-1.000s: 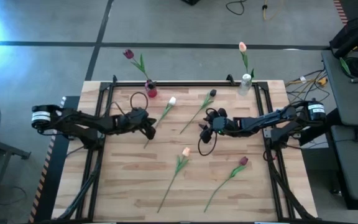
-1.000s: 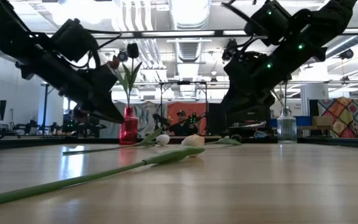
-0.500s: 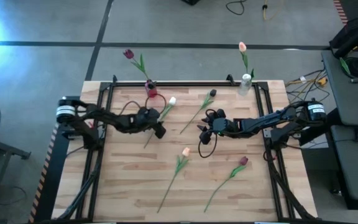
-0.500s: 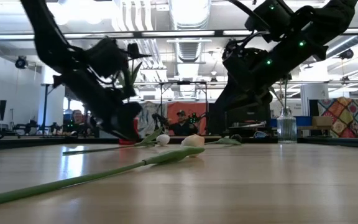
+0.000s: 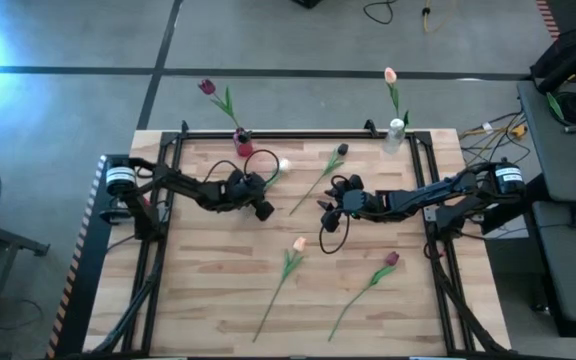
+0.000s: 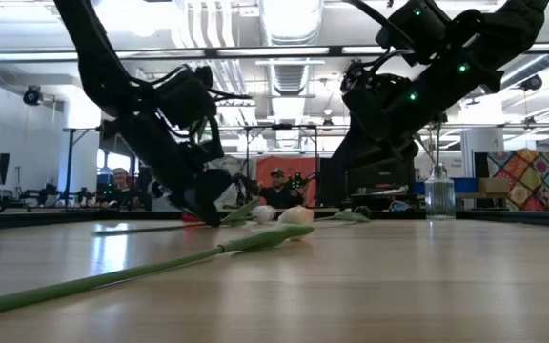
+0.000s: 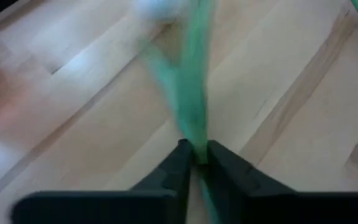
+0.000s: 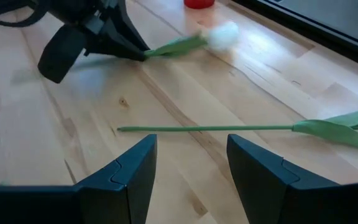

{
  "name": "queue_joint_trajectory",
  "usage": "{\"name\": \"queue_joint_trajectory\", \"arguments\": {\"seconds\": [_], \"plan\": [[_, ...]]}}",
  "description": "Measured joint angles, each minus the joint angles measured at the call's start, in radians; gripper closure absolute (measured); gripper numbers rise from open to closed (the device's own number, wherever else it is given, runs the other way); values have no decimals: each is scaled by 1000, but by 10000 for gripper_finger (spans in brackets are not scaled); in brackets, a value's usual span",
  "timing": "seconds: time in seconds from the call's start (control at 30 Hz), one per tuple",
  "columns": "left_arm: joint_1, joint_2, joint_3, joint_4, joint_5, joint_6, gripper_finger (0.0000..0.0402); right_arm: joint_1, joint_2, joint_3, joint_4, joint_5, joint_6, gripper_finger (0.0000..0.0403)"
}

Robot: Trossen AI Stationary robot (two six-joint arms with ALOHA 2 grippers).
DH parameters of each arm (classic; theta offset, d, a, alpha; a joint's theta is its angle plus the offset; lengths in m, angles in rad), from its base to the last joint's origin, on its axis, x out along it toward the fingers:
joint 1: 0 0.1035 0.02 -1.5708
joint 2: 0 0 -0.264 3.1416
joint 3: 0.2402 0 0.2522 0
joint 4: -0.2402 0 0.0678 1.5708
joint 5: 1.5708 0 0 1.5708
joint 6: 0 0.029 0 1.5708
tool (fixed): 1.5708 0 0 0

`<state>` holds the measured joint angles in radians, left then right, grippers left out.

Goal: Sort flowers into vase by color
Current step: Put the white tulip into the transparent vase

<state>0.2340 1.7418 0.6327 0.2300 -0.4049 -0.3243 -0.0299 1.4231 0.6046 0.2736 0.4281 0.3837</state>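
My left gripper [image 5: 261, 210] is shut on the stem of a white-headed tulip [image 5: 284, 163] near the table's far left. A red vase [image 5: 243, 147] on the far edge holds a dark maroon tulip [image 5: 206, 87]. A clear vase [image 5: 395, 135] holds a peach tulip [image 5: 390, 75]. Three tulips lie flat: a dark-headed one [image 5: 326, 168], a peach one [image 5: 298, 243] and a maroon one [image 5: 391, 258]. My right gripper [image 5: 328, 212] hovers open at mid-table, to the right of the dark-headed tulip's stem [image 8: 229, 129]. My left gripper pinches the white tulip's green stem [image 7: 195, 134], below the leaf, between its two fingertips [image 7: 180, 158]. The fingers slant down from the table's left and lie roughly along the stem. The leaf and white head [image 8: 225, 34] stick out past the fingertips toward the far edge; whether they are clear of the wood I cannot tell.
A black frame rail [image 5: 298, 134] runs along the table's far edge between the two vases. Bare wood [image 5: 198, 290] lies at the near left. Beyond the far edge in the low view, a person [image 6: 276, 186] sits in the room.
My left gripper has moved toward the table's right, come down on the white tulip and taken hold of its stem. The tulip's head has shifted slightly to the right, and the stem's near end no longer shows on the wood. The right arm has kept still.
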Motion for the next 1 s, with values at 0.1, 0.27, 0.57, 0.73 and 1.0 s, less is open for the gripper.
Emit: {"name": "queue_joint_trajectory", "arguments": {"seconds": [0.1,0.27,0.57,0.73,1.0], "plan": [[2,-12,-27,43,-6,14,392,0,0,-7,0,20,-1,216],[3,-56,-101,138,-8,18,399,3,0,-26,39,20,-3,216],[2,-215,-318,665,226,68,401,13,0,-52,294,-38,-128,216],[3,-227,-412,1045,376,79,401,10,28,-47,477,-172,-206,225],[4,-190,-384,1248,556,73,401,10,148,56,755,-332,-247,234]]}}
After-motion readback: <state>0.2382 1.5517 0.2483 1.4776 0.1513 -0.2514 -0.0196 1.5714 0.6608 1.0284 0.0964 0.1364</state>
